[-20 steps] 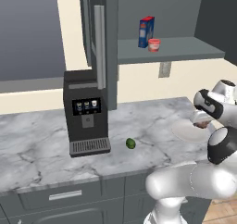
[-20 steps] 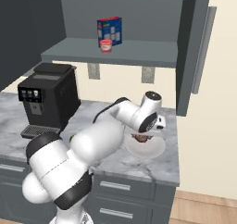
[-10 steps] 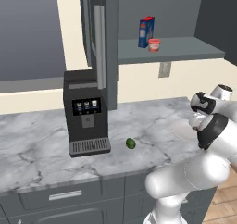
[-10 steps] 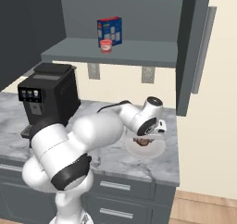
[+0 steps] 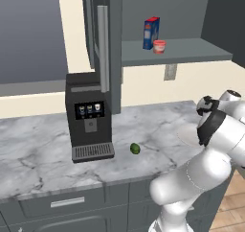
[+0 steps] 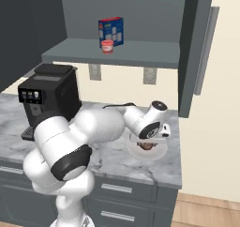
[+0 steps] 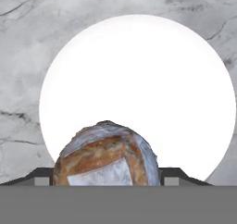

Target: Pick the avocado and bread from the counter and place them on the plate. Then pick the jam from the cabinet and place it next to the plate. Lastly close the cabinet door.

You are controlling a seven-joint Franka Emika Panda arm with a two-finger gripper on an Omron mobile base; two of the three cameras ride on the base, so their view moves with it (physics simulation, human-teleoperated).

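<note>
Since a second ago the arm has shifted only a little and kept the gripper (image 6: 151,144) over the plate (image 7: 185,79). Its fingers sit partly open, clamped on either side of the bread (image 7: 107,156), which hangs above the near part of the plate and seems not yet to rest on it. The avocado (image 5: 135,148) lies on the counter (image 5: 43,154), well to the left of the plate and just right of the coffee machine (image 5: 89,117). The jam (image 5: 159,46) stands in the open cabinet (image 5: 110,44) above, beside a blue box (image 5: 151,33).

Letting go from this height risks the round loaf rolling toward the plate's rim, or off it. The hand view shows the bread between the fingers over the plate; the left base view shows the avocado and hides the loaf behind the arm.
</note>
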